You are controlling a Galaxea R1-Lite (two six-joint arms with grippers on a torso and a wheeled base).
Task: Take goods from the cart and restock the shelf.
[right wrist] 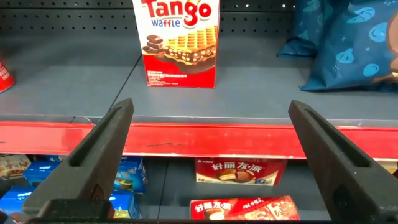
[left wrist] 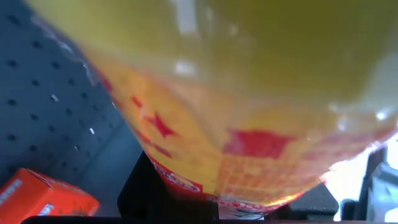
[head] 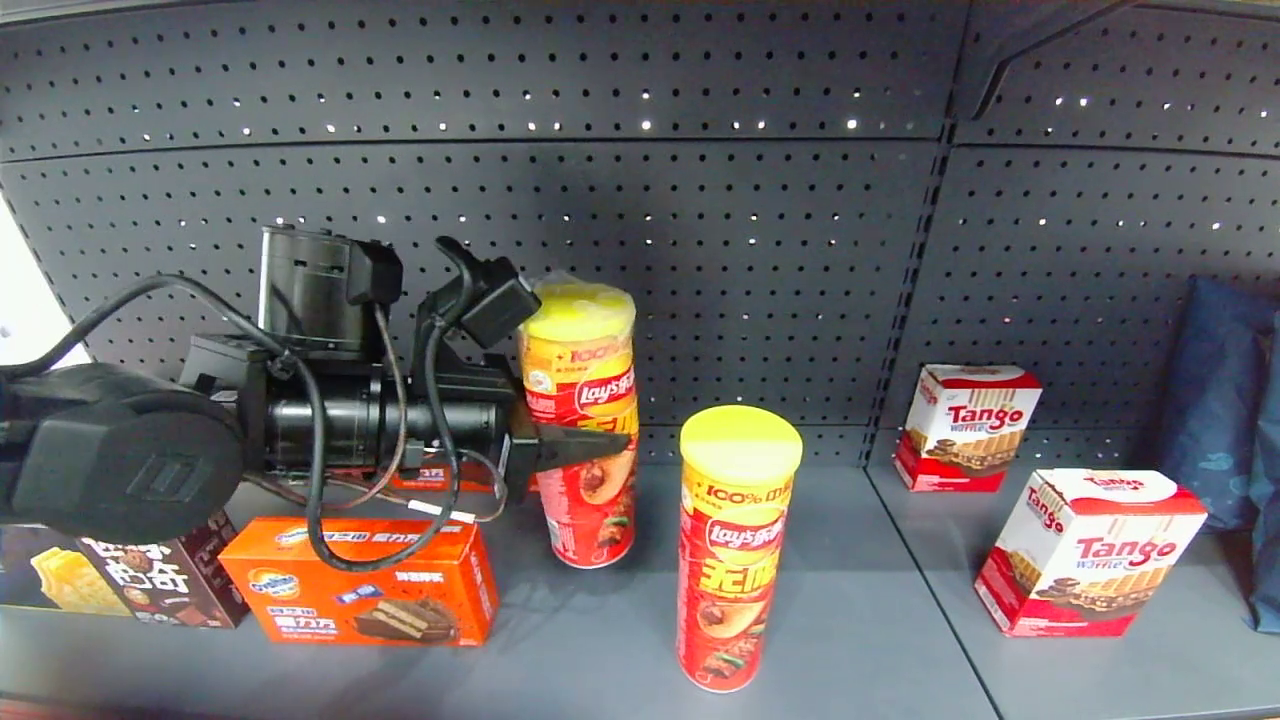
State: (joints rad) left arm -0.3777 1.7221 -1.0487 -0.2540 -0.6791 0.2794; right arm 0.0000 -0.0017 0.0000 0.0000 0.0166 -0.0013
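A tall red and yellow chips can (head: 585, 420) with a yellow lid stands slightly tilted at the back of the grey shelf board (head: 870, 640). My left gripper (head: 590, 442) comes in from the left and is shut on its middle. One dark finger (head: 585, 447) crosses the can's front. In the left wrist view the can (left wrist: 249, 118) is pressed close against the camera. A second chips can (head: 737, 545) stands upright nearer the front, to the right of the held one. My right gripper (right wrist: 211, 168) hangs open in front of the shelf's red edge strip (right wrist: 205, 138), holding nothing.
An orange biscuit box (head: 360, 580) and a brown box (head: 130, 585) lie under the left arm. Two red and white wafer boxes (head: 965, 425) (head: 1090, 550) stand on the right, with blue bags (head: 1220, 400) beyond. The lower shelf holds snack boxes (right wrist: 239, 171).
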